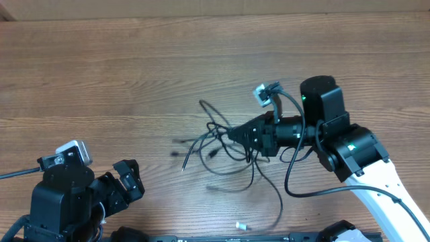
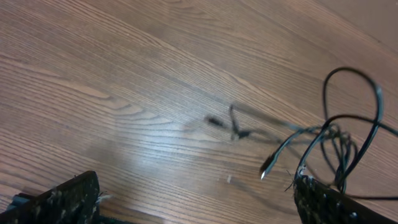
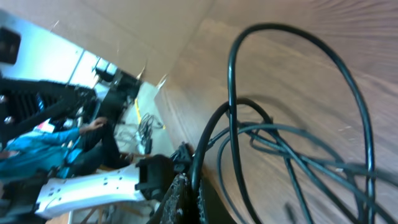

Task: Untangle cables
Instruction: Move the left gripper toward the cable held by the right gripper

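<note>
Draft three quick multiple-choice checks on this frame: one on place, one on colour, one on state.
1. Where do the cables bunch?
A. at the tip of the right gripper
B. in the far-left corner
C. at the near edge, lower left

2. What colour are the cables?
A. white
B. black
C. red

3. How is the left gripper?
A. shut on a cable
B. open, holding nothing
C. out of view

Key:
1 A: in the overhead view the strands fan out from the right gripper's tip.
2 B: every strand reads dark black against the wood.
3 B: the left wrist view shows its fingers wide apart with bare wood between them.
</note>
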Controlling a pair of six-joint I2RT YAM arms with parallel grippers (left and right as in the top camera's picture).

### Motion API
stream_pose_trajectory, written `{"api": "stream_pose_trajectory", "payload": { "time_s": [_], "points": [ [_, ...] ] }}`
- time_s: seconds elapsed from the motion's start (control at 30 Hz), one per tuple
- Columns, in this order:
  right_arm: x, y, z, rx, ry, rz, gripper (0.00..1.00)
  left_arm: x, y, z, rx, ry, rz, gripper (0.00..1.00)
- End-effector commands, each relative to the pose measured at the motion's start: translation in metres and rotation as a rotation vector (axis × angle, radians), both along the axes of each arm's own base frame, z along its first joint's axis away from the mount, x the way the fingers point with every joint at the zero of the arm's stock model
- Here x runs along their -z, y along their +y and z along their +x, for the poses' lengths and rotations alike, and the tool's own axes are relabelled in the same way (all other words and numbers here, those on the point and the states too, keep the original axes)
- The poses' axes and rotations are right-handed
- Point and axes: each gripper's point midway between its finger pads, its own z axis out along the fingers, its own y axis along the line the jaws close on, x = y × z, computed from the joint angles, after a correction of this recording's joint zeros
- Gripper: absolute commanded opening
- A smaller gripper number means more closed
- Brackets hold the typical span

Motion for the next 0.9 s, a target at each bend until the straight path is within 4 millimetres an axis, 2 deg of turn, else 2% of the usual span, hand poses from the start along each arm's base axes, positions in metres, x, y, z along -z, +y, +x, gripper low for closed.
{"api": "stream_pose_trajectory", "payload": {
  "time_s": [0.0, 0.13, 0.27, 0.43, 0.57, 0.63, 0.77, 0.87],
  "points": [
    [-0.008, 0.008, -0.013, -0.055, -0.010, 0.029, 0.04, -0.003, 0.001, 0.003, -0.009, -0.014, 0.002, 1.00],
    [-0.009, 0.010, -0.015, -0.061, -0.001, 0.031, 0.04, -0.012, 0.007, 0.013, -0.045, -0.073, 0.025, 1.00],
    [-0.008, 0.010, -0.012, -0.026, 0.037, 0.024, 0.04, -0.021, 0.002, 0.023, -0.081, -0.118, -0.042, 1.00],
    [-0.009, 0.010, -0.011, -0.022, 0.040, 0.028, 0.04, -0.016, -0.004, 0.028, -0.152, -0.078, -0.126, 0.99],
    [-0.009, 0.010, -0.011, -0.023, 0.040, 0.028, 0.04, -0.009, -0.028, 0.032, -0.184, 0.008, -0.296, 0.99],
    [-0.009, 0.010, -0.011, -0.023, 0.040, 0.028, 0.04, -0.006, -0.043, 0.038, -0.184, 0.059, -0.374, 0.96],
    [-0.009, 0.010, -0.011, -0.023, 0.042, 0.028, 0.04, 0.006, -0.068, 0.055, -0.130, 0.165, -0.424, 0.95],
    [-0.009, 0.010, -0.011, -0.022, 0.040, 0.028, 0.04, 0.019, -0.086, 0.062, -0.062, 0.260, -0.434, 1.00]
  ]
}}
